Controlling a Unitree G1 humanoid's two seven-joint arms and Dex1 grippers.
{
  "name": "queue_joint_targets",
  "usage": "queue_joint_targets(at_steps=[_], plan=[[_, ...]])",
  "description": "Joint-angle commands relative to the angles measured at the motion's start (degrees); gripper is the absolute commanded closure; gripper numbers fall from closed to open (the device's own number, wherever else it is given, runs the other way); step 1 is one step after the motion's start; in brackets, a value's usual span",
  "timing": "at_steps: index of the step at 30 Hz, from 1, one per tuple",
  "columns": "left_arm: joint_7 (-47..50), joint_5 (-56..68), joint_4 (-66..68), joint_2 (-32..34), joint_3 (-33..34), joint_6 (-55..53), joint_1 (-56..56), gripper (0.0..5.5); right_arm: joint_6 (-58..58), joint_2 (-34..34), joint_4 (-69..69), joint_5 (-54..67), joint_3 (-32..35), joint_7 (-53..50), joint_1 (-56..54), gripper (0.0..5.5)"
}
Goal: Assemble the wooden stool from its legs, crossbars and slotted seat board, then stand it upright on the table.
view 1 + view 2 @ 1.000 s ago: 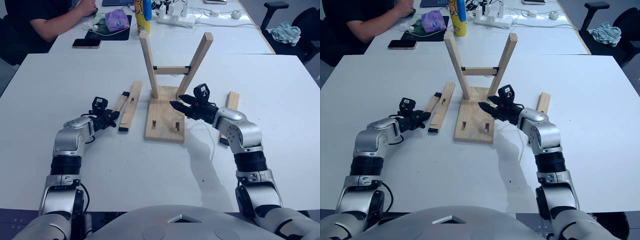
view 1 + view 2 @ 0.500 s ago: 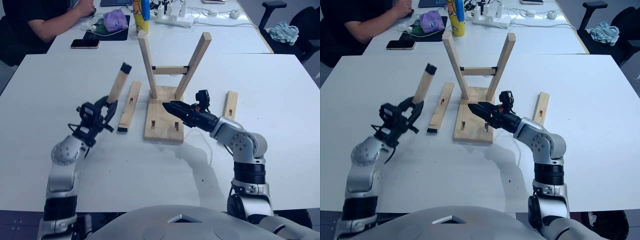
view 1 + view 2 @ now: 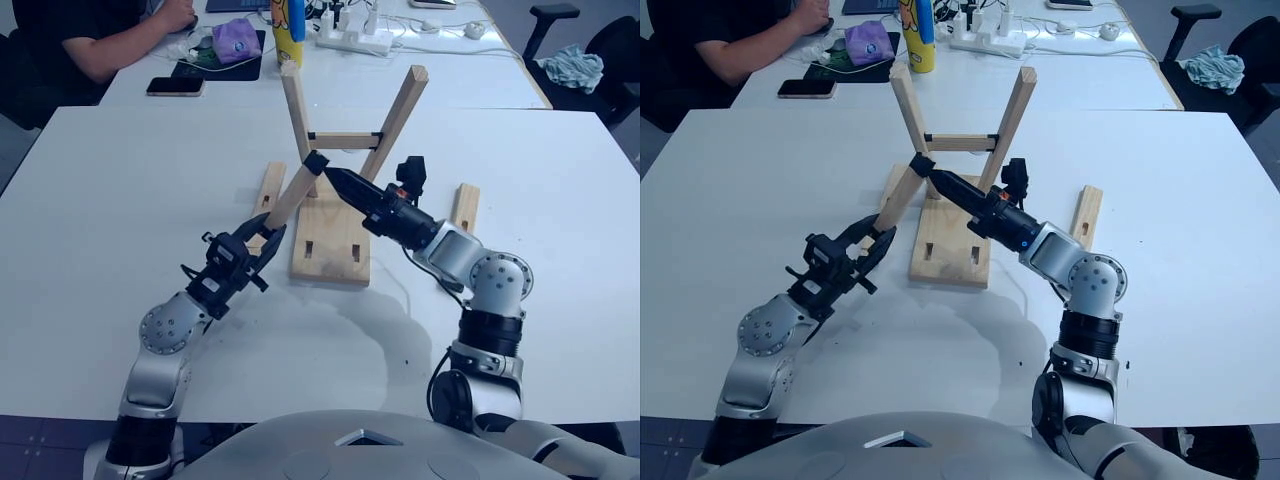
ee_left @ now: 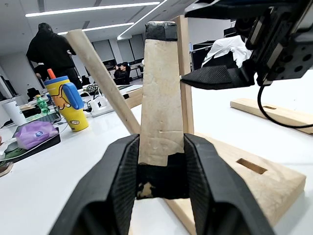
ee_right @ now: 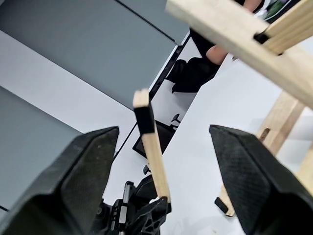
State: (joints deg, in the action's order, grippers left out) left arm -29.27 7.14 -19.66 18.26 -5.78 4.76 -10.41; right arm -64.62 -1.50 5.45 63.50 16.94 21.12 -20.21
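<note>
Left eye view: the left hand [image 3: 257, 240] clamped a loose crossbar [image 3: 292, 196] by its lower end, slanting up beside the seat board [image 3: 330, 250], flat at the bench [image 3: 120, 180] centre. Right wrist view: the right hand [image 5: 161, 132] gaped open, the crossbar's black tip seen between its spread fingers [image 5: 93, 166].

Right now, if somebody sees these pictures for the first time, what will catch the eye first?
The half-built stool in the middle of the table: the seat board lies flat and two legs rise from it, splayed, joined by a crossbar. Just in front, the left claw grips a wooden crossbar tilted upward, and the open right claw points at its black-capped tip.
</note>
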Motion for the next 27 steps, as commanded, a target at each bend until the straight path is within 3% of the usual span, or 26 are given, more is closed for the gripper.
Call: queue_joint_targets(at_steps=[1,18,27], plan=[[0.17,-0.34,0.69,-0.31,-1.29,-1.1,1.16,4.17,1.16,1.05,-0.82,0.34,-1.48,-1.14,-0.97,2.33],[2.15,-1.66,1.89,-0.58,-3.37,-0.87,-0.26,4.17,4.75,3.65,-0.83,1.85,-2.21,-5.04,-0.31,4.92],[3.21,-1.95,2.03,-1.59,-3.16,-1.18,-0.05,4.17,5.03,3.34,-0.7,1.35,-3.21,-5.79,0.24,4.97]])
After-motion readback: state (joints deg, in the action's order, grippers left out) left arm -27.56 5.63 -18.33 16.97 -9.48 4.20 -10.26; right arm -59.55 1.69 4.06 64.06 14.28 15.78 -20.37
